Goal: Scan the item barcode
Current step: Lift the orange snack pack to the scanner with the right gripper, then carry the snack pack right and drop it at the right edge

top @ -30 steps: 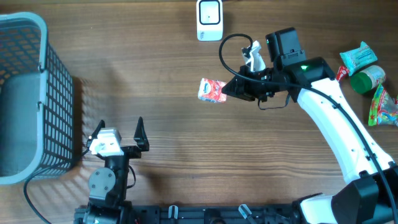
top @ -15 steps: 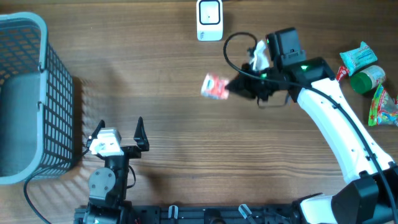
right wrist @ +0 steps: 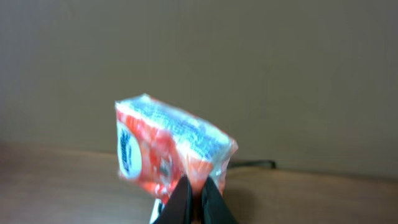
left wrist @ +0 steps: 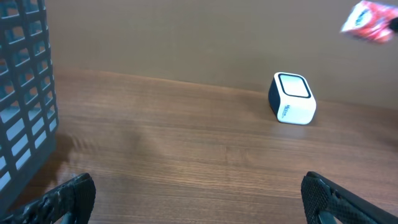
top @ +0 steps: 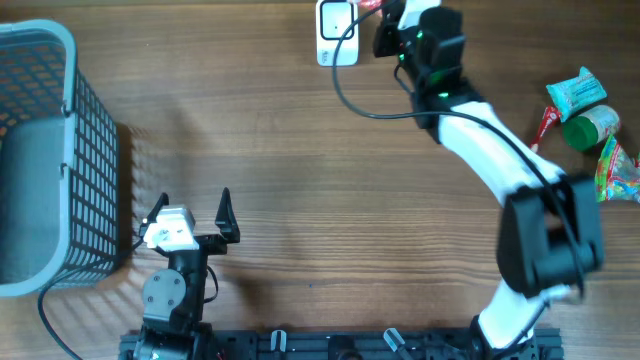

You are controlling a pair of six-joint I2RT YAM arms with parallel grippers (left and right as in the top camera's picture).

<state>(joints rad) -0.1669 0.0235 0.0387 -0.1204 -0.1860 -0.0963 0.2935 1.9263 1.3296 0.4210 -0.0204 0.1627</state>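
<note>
The red and white packet (right wrist: 168, 152) is held in the air over the far edge of the table (top: 300, 200), above and just beside the white scanner (top: 336, 32). It is pinched at its lower corner by the right tool (right wrist: 198, 202), which is closed tight. The left tool (top: 194, 212) is seen spread wide and empty near the front edge, beside the grey basket (top: 60, 40) at the left edge.

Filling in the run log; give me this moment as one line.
right gripper: shut on red packet | red packet: aloft near scanner | left gripper: open, empty
</note>
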